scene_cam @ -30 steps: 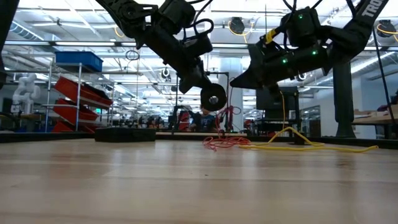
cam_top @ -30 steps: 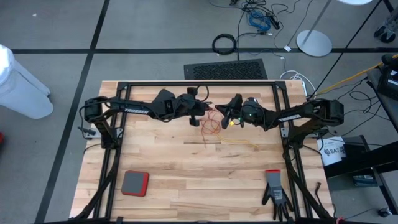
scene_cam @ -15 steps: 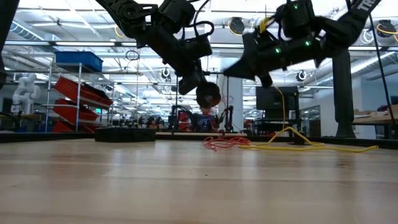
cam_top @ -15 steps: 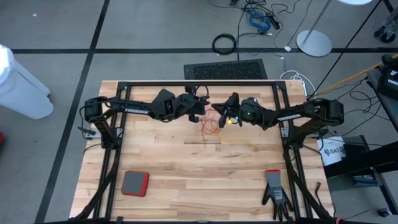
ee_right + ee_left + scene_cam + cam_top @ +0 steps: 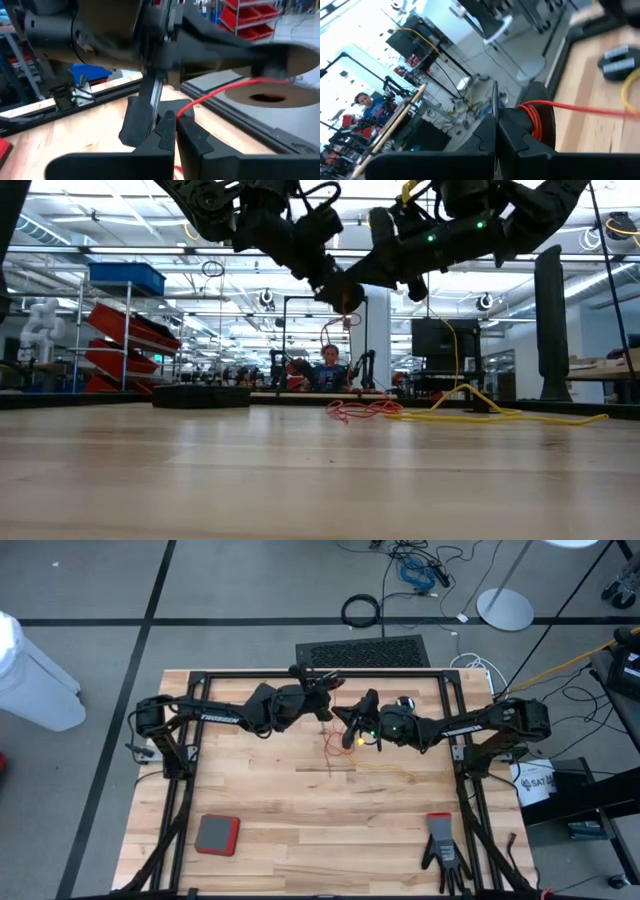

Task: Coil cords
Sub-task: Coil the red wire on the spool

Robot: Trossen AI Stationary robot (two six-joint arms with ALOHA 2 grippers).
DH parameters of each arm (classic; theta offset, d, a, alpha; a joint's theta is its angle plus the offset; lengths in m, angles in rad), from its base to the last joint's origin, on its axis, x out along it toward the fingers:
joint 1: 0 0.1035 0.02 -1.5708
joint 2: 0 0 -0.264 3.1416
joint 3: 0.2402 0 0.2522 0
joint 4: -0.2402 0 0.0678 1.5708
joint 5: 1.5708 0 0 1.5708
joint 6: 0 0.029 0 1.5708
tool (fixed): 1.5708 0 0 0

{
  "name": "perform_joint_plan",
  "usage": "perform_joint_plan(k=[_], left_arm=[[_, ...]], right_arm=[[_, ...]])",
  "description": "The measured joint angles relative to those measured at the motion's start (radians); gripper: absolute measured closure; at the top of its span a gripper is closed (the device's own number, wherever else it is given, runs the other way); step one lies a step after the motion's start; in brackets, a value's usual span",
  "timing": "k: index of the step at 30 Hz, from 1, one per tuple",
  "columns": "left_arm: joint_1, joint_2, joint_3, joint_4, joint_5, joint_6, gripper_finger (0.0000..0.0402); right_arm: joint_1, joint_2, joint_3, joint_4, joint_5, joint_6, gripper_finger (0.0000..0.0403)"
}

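My left gripper (image 5: 326, 705) is raised over the table's far middle, shut on a small black reel (image 5: 536, 122) wound with reddish-orange cord. The cord (image 5: 215, 95) runs from the reel to my right gripper (image 5: 350, 732), which is shut on it close by. The rest of the cord hangs down (image 5: 330, 330) to a loose tangle (image 5: 336, 745) on the table. The yellow cord (image 5: 385, 768) lies slack on the wood beside it, also seen in the low view (image 5: 480, 412). I cannot make out its reel. My left gripper pinches the black reel between its two shut fingers (image 5: 512, 137); the fingers cover the exact spot. The reel is lifted well clear of the table, with the cord leaving its wound core (image 5: 532, 106). My right gripper pinches the single red strand (image 5: 176, 114) between its fingertips, a short way from the reel. The strand runs up taut from the fingers to the reel (image 5: 270, 92). Below the fingers the cord hangs slack toward the table.
A black frame (image 5: 320, 674) borders the table's far edge and sides. A red and grey pad (image 5: 216, 834) lies near left, and a black glove (image 5: 443, 848) lies near right. A person (image 5: 327, 370) shows far behind the table.
My left gripper has gone up and toward the far edge, turning, and has lifted the reel higher. My right gripper has gone up and toward the table's left. The tangle and the yellow cord have stayed on the table.
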Motion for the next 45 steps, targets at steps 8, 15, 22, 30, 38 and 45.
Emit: perform_joint_plan(k=[8,15,22,30,38,45], left_arm=[[-0.001,0.0,0.0,0.044,0.034,-0.115,0.0401],[-0.003,0.0,0.0,0.092,0.063,-0.197,0.0401],[0.002,0.001,0.0,0.111,0.169,-0.302,0.0401],[0.031,-0.02,0.0,0.062,0.337,-0.448,0.0401],[0.105,-0.079,-0.002,-0.071,0.581,-0.585,0.0401],[0.171,-0.096,-0.002,-0.182,0.842,-0.615,0.0401]], right_arm=[[0.006,0.076,0.0,0.091,0.046,-0.049,0.0402],[0.006,0.137,0.0,0.2,0.085,-0.122,0.0402],[0.005,0.187,0.0,0.212,0.14,-0.178,0.0402],[-0.004,0.185,-0.031,0.203,0.212,-0.281,0.0402],[-0.036,0.141,-0.129,0.257,0.207,-0.344,0.0403],[-0.055,0.052,-0.197,0.238,0.182,-0.402,0.0403]])
